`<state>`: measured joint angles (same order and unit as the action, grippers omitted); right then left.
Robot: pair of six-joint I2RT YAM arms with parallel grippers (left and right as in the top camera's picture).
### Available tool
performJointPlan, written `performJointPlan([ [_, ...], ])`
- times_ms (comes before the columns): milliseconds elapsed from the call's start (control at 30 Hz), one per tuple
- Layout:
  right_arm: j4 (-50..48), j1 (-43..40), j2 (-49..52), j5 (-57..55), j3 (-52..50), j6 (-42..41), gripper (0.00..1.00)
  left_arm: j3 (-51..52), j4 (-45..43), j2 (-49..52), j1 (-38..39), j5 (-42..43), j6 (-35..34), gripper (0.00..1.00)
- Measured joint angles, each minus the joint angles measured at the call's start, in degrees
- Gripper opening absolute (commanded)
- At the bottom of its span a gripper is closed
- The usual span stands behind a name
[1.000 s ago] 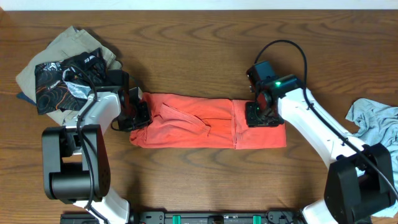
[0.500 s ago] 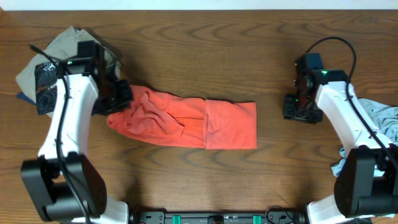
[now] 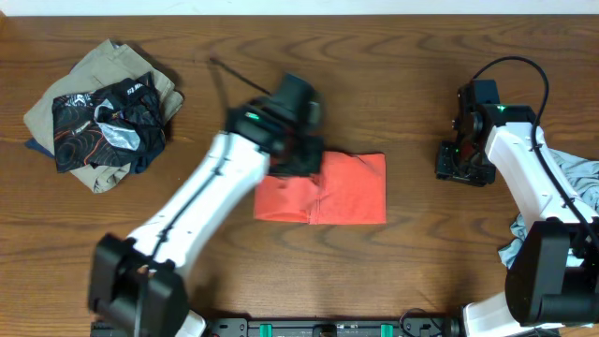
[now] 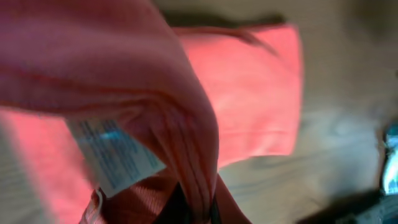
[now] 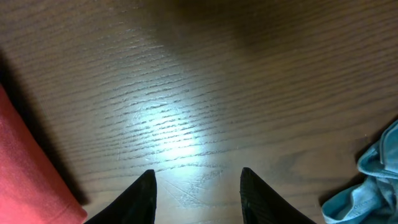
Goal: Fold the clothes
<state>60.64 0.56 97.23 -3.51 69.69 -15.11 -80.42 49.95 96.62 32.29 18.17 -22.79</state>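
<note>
Dark brown wood-grain table (image 3: 281, 271) fills the overhead view. Thin pale strip (image 3: 299, 6) runs along its far edge; can't tell what it is. Bright glare patch (image 5: 168, 134) on the wood in the right wrist view.

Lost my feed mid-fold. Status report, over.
Left gripper shut on orange garment, one end lifted over the rest. Right gripper open, empty, above bare table. Clothes pile and blue garment off to the sides, not in the way.
</note>
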Motion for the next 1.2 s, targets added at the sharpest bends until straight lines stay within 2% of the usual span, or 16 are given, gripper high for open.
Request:
performJointPlan([
  [200, 0.4, 0.0, 0.0, 0.1, 0.0, 0.3, 0.41, 0.0, -6.3, 6.3, 7.5, 0.1, -4.9, 0.06],
  [433, 0.4, 0.0, 0.0, 1.6, 0.0, 0.3, 0.41, 0.0, -12.3, 8.0, 11.0, 0.1, -7.3, 0.07],
  [467, 0.4, 0.0, 0.0, 1.7, 0.0, 0.3, 0.41, 0.0, -12.7, 8.0, 11.2, 0.1, -7.4, 0.11],
  [567, 0.5, 0.0, 0.0, 2.1, 0.0, 0.3, 0.41, 0.0, -13.8, 8.0, 11.6, 0.2, -8.6, 0.47],
  [667, 0.6, 0.0, 0.0, 2.7, 0.0, 0.3, 0.42, 0.0, -15.1, 8.0, 11.9, 1.5, -9.6, 0.55],
  [800, 0.6, 0.0, 0.0, 3.6, 0.0, 0.4, 0.42, 0.0, -15.2, 7.8, 11.5, 5.0, -7.1, 0.56],
  [967, 0.1, 0.0, 0.0, 8.4, 0.0, 4.4, 0.42, 0.0, -8.7, 5.0, 5.2, 7.4, -2.4, 0.57],
  [1200, -0.5, 4.5, 0.0, 28.1, 0.0, 17.1, 0.44, 0.0, -0.8, -0.9, -14.3, 7.8, 0.6, 0.58],
])
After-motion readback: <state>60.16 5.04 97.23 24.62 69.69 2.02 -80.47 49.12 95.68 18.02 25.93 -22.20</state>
